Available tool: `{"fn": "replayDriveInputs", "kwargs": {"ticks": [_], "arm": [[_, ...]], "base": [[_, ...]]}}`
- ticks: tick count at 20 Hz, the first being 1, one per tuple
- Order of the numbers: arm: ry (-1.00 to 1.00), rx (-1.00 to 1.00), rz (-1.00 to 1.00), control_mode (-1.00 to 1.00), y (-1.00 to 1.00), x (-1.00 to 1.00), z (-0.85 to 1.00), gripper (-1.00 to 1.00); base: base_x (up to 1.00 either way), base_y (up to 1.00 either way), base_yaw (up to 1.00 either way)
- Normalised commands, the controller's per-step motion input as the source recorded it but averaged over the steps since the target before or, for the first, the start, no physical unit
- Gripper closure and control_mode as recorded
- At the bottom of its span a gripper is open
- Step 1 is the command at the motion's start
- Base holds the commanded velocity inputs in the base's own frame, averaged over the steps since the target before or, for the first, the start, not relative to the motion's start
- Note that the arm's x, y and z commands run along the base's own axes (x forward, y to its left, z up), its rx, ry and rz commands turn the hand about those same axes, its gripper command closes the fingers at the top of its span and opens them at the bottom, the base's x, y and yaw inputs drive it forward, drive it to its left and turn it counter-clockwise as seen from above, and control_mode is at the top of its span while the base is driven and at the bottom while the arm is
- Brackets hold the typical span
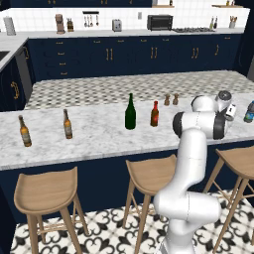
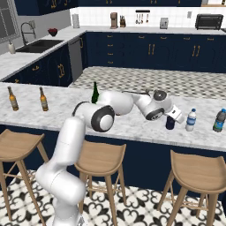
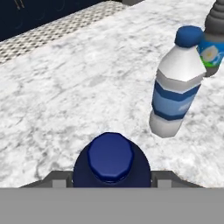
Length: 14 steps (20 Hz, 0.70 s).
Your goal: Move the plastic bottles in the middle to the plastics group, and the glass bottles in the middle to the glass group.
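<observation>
One navy bottle [image 3: 111, 159] arriving at the plastics group!
End effector [image 2: 171, 118] pinches it over the bench [image 1: 99, 134]; water bottle [image 3: 175, 94] at two o'clock, so lower and release next.

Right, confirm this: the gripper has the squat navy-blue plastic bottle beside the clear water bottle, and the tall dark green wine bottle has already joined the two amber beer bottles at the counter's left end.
Not quite. The tall dark green wine bottle stands mid-counter beside the short reddish-brown bottle, well apart from the two amber beer bottles, as the left base view shows. The rest holds: the gripper has the squat navy-blue plastic bottle beside the clear water bottle.
</observation>
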Motion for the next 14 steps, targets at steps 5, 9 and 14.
{"fn": "replayDriveInputs", "kwargs": {"ticks": [5, 9, 14], "arm": [[-0.01, 0.07, -0.05, -1.00, -0.28, 0.30, 0.07, 1.00], [0.00, 0.07, -0.06, -1.00, -0.22, 0.01, -0.13, 1.00], [0.00, 0.02, -0.05, -1.00, -0.06, 0.00, -0.40, 1.00]], "base": [[0.00, 0.00, 0.00], [0.00, 0.00, 0.00], [0.00, 0.00, 0.00]]}}
